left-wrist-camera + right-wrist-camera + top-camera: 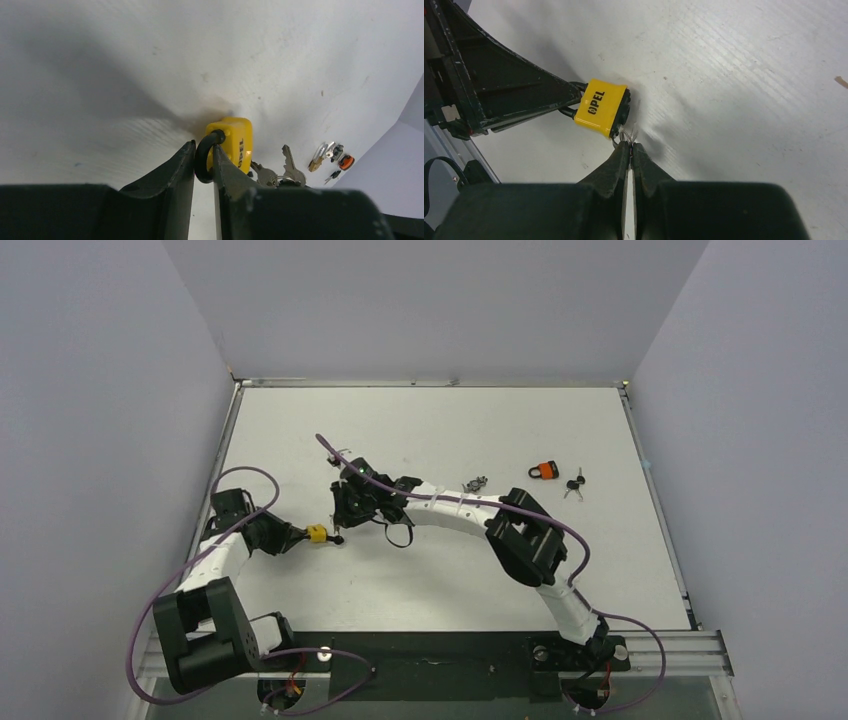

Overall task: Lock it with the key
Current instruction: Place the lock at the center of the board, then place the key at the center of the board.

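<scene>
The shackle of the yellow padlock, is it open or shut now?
It looks shut: in the right wrist view both black legs of the shackle reach into the yellow padlock.

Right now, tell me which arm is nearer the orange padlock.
Right. The right arm has its elbow just nearside of the orange padlock, slightly to its left. The left arm lies far to the padlock's left, with the left hand at the yellow padlock.
</scene>
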Controlling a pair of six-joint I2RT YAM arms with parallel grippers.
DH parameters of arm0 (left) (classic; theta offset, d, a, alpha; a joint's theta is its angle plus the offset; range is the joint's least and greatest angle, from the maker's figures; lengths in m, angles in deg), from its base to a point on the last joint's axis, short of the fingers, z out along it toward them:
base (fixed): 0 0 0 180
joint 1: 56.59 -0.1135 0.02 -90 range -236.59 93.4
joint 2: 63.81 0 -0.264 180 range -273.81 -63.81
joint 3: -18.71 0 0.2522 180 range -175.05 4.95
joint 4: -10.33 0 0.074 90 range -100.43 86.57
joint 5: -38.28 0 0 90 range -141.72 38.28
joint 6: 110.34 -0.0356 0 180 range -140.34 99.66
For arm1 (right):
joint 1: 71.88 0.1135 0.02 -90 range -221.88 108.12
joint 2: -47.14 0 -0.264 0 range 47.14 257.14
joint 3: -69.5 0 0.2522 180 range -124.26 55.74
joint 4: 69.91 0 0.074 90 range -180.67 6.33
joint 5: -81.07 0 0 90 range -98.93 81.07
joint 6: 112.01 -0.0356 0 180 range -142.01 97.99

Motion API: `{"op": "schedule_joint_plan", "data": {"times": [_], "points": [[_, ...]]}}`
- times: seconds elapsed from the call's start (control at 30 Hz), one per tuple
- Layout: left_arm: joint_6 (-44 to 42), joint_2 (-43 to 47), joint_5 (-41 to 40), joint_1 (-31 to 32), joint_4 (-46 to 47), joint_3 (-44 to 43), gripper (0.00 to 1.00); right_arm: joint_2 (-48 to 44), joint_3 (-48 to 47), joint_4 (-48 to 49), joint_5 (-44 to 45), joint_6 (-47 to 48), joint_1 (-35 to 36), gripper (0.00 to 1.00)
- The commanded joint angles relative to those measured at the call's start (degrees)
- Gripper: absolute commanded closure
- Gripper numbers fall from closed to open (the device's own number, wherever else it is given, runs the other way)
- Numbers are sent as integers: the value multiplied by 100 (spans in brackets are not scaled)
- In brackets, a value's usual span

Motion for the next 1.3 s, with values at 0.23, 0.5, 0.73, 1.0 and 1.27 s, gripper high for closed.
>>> {"op": "schedule_joint_plan", "data": {"times": [0.23,0.5,0.73,1.0,1.27], "points": [[-189,-128,-954,-415,-655,-64,70,599,-811,-17,312,-290,89,100],[-435,113,-1150,-415,-779,-289,57,807,-863,3,214,-382,108,100],[-441,624,-1068,-144,-843,-478,50,888,-871,-46,-12,-401,110,99],[-464,928,-1020,832,-1117,-1258,46,586,-469,40,-35,-282,95,51],[-690,1062,-899,1581,-1422,-2261,44,-748,400,552,19,-493,-175,24]]}}
